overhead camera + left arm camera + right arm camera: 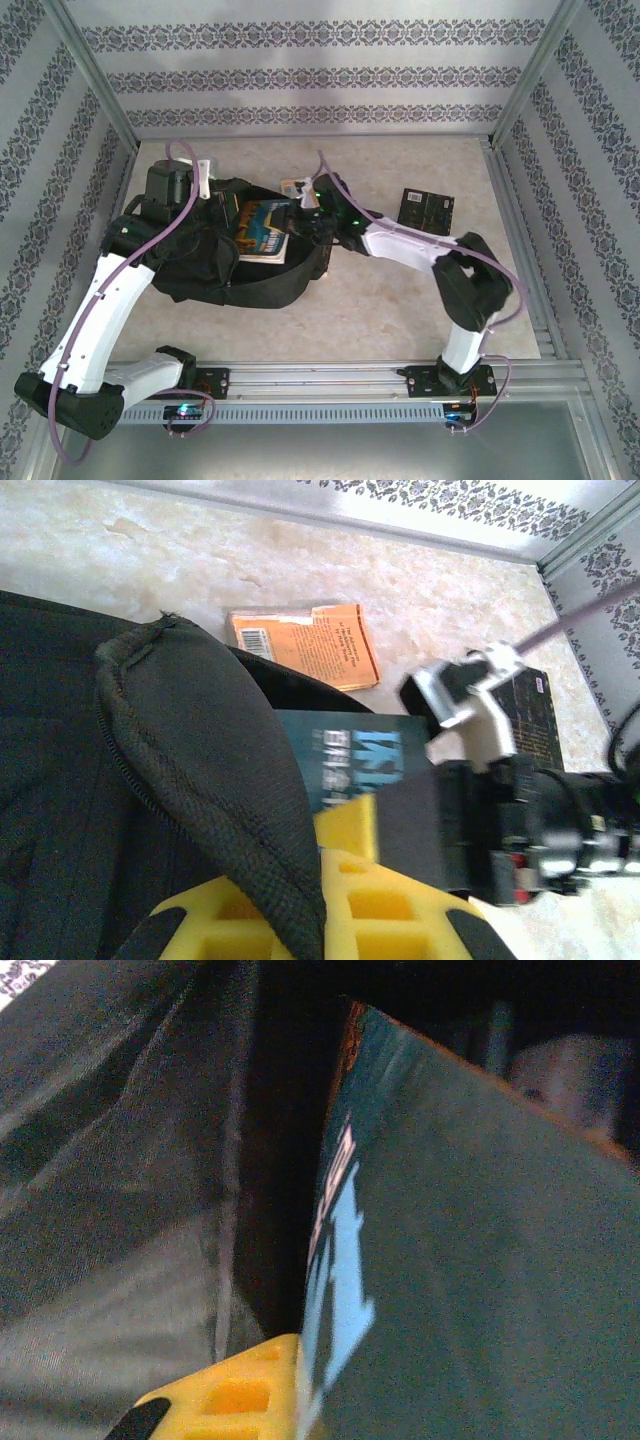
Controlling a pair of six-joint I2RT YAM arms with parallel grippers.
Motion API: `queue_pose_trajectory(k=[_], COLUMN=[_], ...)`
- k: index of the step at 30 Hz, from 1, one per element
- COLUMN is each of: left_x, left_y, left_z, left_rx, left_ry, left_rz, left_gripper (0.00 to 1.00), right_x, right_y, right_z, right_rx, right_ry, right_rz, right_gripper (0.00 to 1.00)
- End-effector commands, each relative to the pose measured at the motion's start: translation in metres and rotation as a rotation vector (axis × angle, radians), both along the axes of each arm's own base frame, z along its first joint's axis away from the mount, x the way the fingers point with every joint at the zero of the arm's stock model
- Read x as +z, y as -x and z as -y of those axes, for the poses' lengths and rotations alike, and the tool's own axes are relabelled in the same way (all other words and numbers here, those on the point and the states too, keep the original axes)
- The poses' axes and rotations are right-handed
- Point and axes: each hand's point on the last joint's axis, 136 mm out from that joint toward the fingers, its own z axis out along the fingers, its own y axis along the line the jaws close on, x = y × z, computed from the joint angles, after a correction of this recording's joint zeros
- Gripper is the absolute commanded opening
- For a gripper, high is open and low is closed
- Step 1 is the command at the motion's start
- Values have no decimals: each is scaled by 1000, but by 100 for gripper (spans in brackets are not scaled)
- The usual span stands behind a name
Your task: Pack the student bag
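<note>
At the far left, a wall (40, 150) papered in pale stripes with dark floral bands was seen behind a slanted aluminium frame (98, 90). The same paper was carried across the back wall (320, 80). The left arm (100, 300) was stretched from the near rail (330, 378) toward the far left of the table (380, 310), whose surface was a beige, marbled sheet.

The left jaws were closed on a fold of the student bag (200, 275). In the left wrist view, black fabric was pinched between the yellow fingers (370, 880). The bag was laid at the left-centre of the table, slumped and open. A teal book (262, 230) was lodged partly within that opening, with the bag's dark lining seen beside its cover in the right wrist view. Just beyond the bag's far edge, an orange book (305, 645) was laid flat on the table.

The right jaws were placed at the teal book's right edge. One yellow finger (235, 1390) was pressed against the cover and the other was hidden behind the book, so the jaws appeared clamped on it, though this could not be fully confirmed. The right arm (410, 245) was bent back to its base on the rail. Further right, a dark book (427, 208) was laid flat, well apart from the bag.
</note>
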Motion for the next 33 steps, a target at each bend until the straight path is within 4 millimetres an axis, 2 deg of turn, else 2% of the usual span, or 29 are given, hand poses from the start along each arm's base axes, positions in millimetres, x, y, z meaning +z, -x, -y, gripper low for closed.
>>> queue_pose_trajectory(k=[1,4,7,8,9,11,13,16,20,23,26,30,33], left_x=[57,61,58,56,55,50,45,43,46,37,22,7,-1], left_y=[-3,-5,-8,-9,-10,-14,-17,-17,-13,-15,-22,-25,-23], left_z=[0,-3,-5,-6,-8,-18,-35,-70,-109,-123,-124,-129,-133], left_rx=[-12,10,27,35,47,105,189,363,550,615,626,640,655], left_ry=[47,44,46,44,38,8,-41,-114,-175,-193,-192,-218,-232], left_rz=[182,196,189,186,185,186,185,199,238,222,185,149,132], left_gripper=[0,0,0,0,0,0,0,0,0,0,0,0,0], right_x=[35,17,-8,-13,-12,-3,9,30,59,73,79,62,18], right_y=[-14,-26,-34,-34,-31,-24,-18,-11,4,10,12,-7,-27], right_z=[-41,-64,-77,-81,-87,-92,-85,-59,-21,5,32,83,122], right_rx=[1,-19,-45,-39,-9,49,71,65,68,54,30,-106,-199], right_ry=[-107,-65,-4,9,10,21,54,127,151,145,155,202,336], right_rz=[85,62,36,41,57,104,191,346,489,544,578,531,415], right_gripper=[7,13,27,35,44,54,62,75,80,82,83,80,75])
